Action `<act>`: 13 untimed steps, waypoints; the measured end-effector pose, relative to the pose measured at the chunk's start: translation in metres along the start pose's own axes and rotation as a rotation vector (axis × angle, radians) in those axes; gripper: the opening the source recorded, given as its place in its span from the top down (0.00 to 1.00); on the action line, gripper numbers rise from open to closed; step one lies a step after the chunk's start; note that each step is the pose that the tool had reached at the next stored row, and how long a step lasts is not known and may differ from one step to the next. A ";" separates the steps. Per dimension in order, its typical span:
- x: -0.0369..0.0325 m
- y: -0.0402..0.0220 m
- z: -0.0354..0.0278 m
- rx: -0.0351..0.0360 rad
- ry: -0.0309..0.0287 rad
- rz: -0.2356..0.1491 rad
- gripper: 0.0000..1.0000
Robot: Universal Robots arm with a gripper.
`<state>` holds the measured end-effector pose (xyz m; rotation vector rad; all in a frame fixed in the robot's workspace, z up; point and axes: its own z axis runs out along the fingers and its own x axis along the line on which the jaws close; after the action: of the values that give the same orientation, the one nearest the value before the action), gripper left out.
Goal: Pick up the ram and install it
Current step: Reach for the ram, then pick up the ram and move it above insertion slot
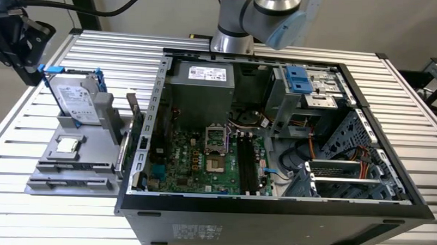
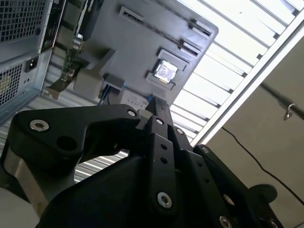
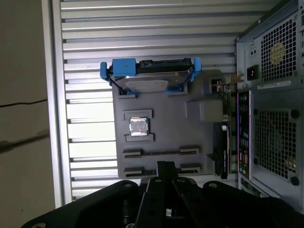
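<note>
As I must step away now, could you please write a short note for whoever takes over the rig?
Tool: raised above the gray tray, touching nothing; closed and empty, no ram seen in it.
Ram: cannot pick it out for certain; perhaps the thin dark strip in a slotted holder.
Done: nothing visible.
Left: pickup, then install in the open case.

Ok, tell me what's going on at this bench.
A robot arm's gripper hangs over the grey parts holder beside the open computer case. The hard drive and the processor chip sit in that holder. The gripper does not hold the ram yet.
</note>
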<state>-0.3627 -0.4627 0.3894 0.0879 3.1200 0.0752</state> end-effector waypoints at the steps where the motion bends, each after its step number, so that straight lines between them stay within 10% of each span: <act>1: -0.0001 -0.0012 0.0000 0.0000 0.0000 0.000 1.00; 13: -0.0006 -0.0204 0.0006 -0.0001 0.0001 -0.003 1.00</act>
<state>-0.3632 -0.4830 0.3878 0.0829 3.1202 0.0752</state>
